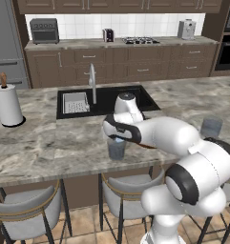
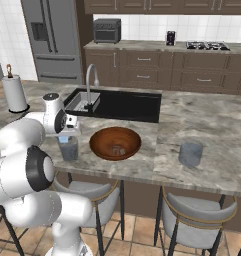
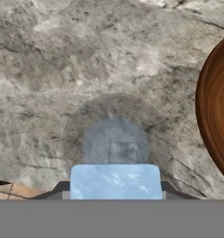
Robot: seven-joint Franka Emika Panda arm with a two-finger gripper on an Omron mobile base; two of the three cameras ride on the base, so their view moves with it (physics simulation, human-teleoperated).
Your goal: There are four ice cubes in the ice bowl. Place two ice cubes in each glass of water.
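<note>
My gripper (image 3: 115, 187) is shut on a pale blue ice cube (image 3: 115, 180) and hangs straight above the left glass of water (image 3: 114, 139). A faint square shape, seemingly another cube (image 3: 124, 151), lies inside that glass. The same glass (image 1: 117, 149) (image 2: 68, 148) stands near the counter's front edge, directly below the gripper (image 1: 117, 138) (image 2: 69, 135). Just to its right is the ice bowl (image 2: 115, 142) (image 3: 215, 107), brown and wooden, with small ice cubes (image 2: 117, 149) at its bottom. The second glass (image 2: 190, 153) (image 1: 211, 127) stands apart on the bowl's far side.
A black sink (image 1: 107, 100) (image 2: 117, 105) with a faucet (image 1: 92, 81) lies behind the glass and bowl. A paper-towel roll (image 1: 8, 105) (image 2: 14, 94) stands far left. Stools (image 2: 197, 215) sit under the counter's front edge.
</note>
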